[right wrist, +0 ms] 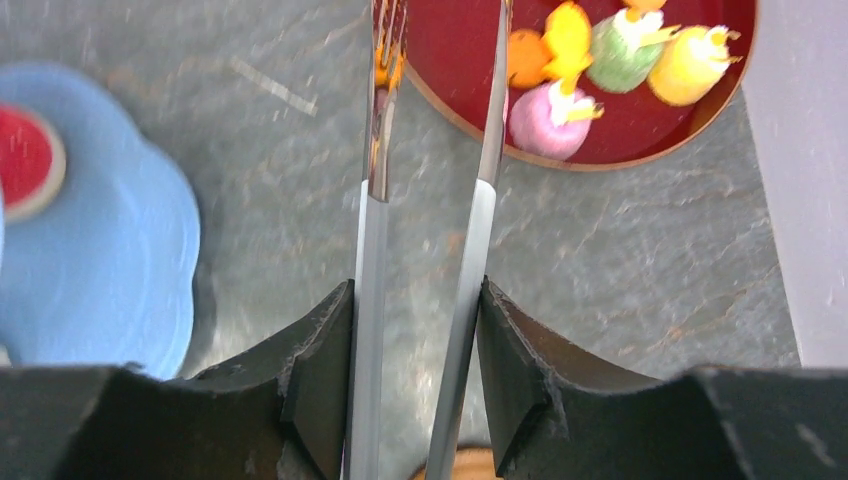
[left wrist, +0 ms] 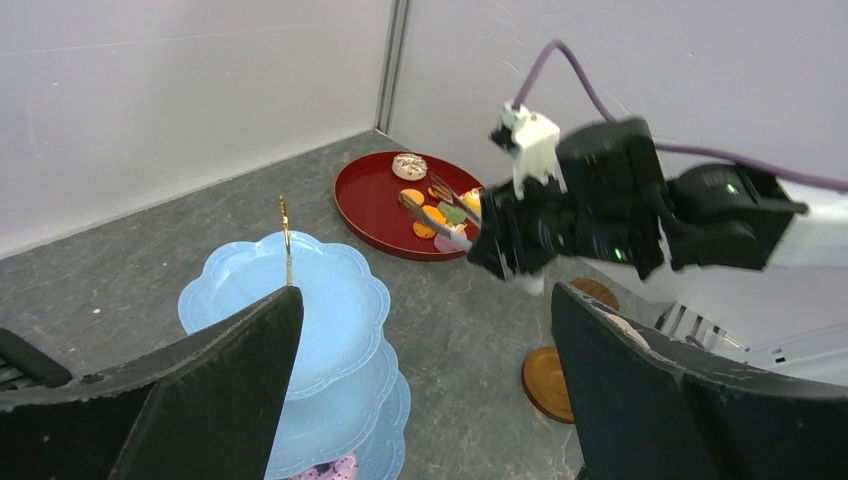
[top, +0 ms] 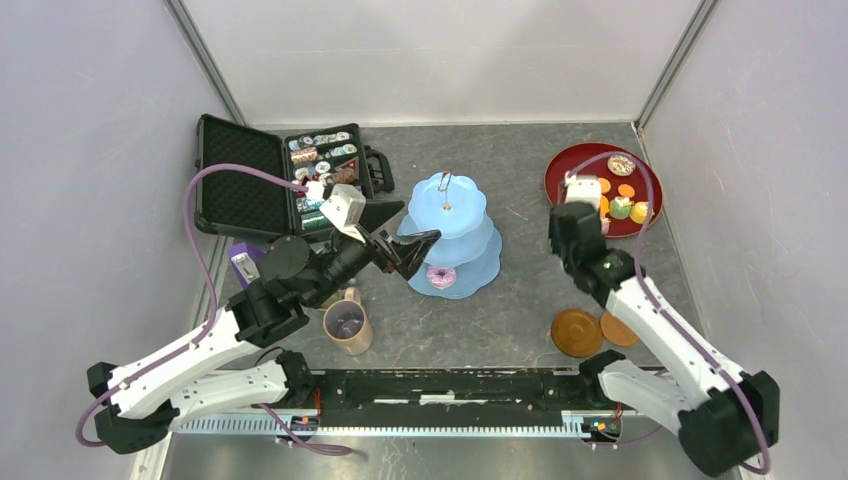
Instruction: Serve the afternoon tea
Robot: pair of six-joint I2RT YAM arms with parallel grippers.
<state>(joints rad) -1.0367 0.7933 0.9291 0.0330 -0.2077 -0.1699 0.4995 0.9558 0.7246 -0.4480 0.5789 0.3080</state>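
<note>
Right gripper (right wrist: 415, 330) is clenched on a pair of steel tongs (right wrist: 372, 250), one finger pressing each blade from outside; the blades stand a little apart with nothing between them. Left gripper (left wrist: 425, 300) hangs wide open and empty just left of the stand (top: 465, 215).

The cakes wait on the red tray (right wrist: 650, 125) at the far right: a pink one (right wrist: 545, 120) nearest the tongs, then a green one (right wrist: 618, 52) and a yellow one (right wrist: 690, 62), packed close, with orange biscuits (right wrist: 525, 55) beside them. They look round and blurred, so I can tell no long axis. The tongs have a plain one: it runs from the fingers toward the far side and down, with the blade ends over the tray's near-left rim. The tips leave the wrist view, so their exact spot is hidden. The pink cake lies to the right of that line, not between the blades.

The stand is in the middle of the table, upright, its gold handle pointing up and a donut (top: 441, 277) on the lowest tier. A mug (top: 347, 325) sits near left, two coasters (top: 577, 332) near right, and a black case (top: 240, 185) far left.

Risks, as I judge them:
- A hard squeeze could shoot a round cake out sideways.
- Blades coming in off-line could shove its neighbours.
- Smooth steel may twist in the fingers.
- The carry to the stand could clip the handle or the left arm.
</note>
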